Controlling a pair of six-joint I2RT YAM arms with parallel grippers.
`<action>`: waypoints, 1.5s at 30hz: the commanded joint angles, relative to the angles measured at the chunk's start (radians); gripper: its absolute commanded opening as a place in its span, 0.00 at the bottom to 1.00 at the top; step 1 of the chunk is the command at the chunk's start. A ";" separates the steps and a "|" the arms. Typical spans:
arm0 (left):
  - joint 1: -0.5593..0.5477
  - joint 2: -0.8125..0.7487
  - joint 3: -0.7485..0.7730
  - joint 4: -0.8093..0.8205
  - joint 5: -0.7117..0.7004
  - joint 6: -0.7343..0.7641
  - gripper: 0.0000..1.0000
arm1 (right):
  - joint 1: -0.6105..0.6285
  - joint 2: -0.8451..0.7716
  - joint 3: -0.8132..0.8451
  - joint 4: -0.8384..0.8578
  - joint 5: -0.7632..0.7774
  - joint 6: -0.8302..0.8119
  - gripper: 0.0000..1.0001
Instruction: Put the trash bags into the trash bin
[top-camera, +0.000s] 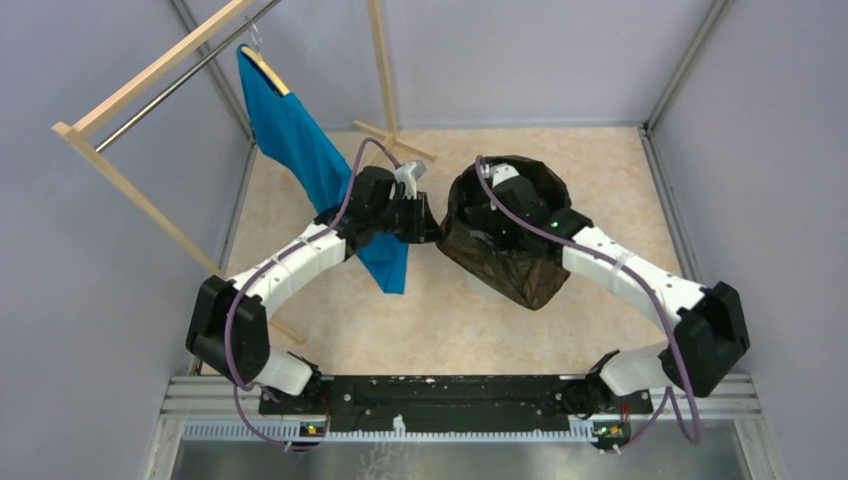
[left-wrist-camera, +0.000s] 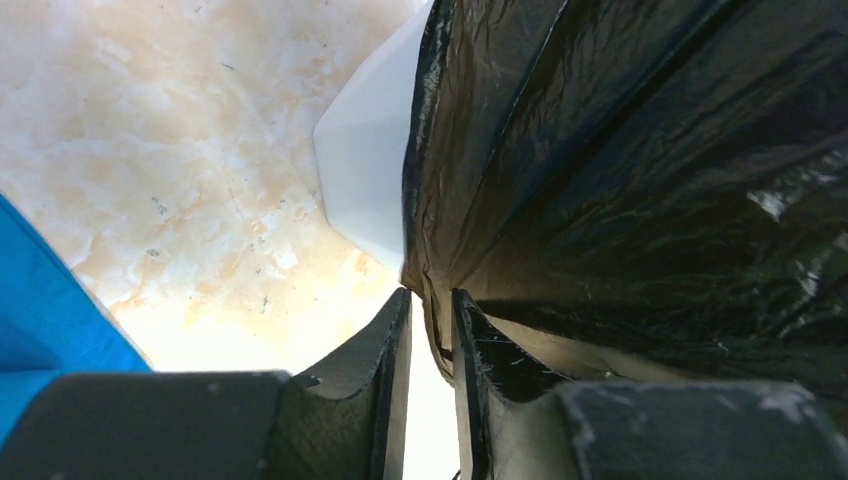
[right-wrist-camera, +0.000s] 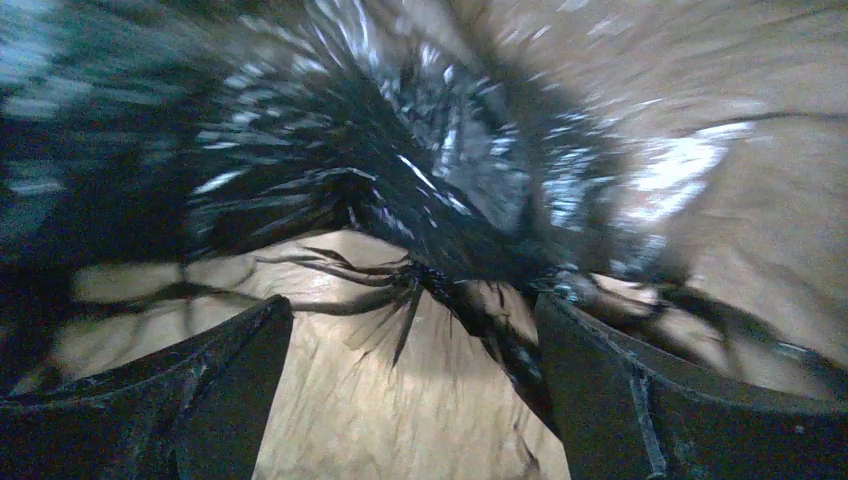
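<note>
- Arms, seen from the top camera, are both bowing outward at the elbow and reaching inward over the tabletop (top-camera: 610, 180). The left arm (top-camera: 290, 265) is angling its wrist toward the left rim of the trash bag (top-camera: 520, 270), and the right arm (top-camera: 620, 265) is dipping its wrist down into the bag's open mouth.
- The bag is sitting mid-tabletop, and a blue T-shirt (top-camera: 300, 140) is hanging from a wooden rack (top-camera: 150, 75) beside the left forearm.
- Left wrist camera: the left fingers (left-wrist-camera: 385, 390) are opening slightly apart, releasing a fold of the bag's edge. The film here is draping over the white faceted wall of the trash bin (left-wrist-camera: 365, 170).
- Right wrist camera, blurred: the right fingers (right-wrist-camera: 200, 390) are standing wide apart inside the bag, gripping nothing, with crinkled film lying ahead of them.
</note>
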 joint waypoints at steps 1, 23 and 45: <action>0.002 -0.078 0.027 -0.011 -0.025 0.029 0.30 | -0.004 -0.133 0.147 -0.088 0.052 -0.032 0.92; 0.001 -0.415 0.057 -0.130 -0.069 0.139 0.90 | 0.045 -0.276 0.453 -0.196 -0.260 -0.173 0.99; 0.002 -1.081 -0.060 0.069 -0.329 0.362 0.99 | 0.488 -0.066 0.039 0.032 -0.081 -0.542 0.99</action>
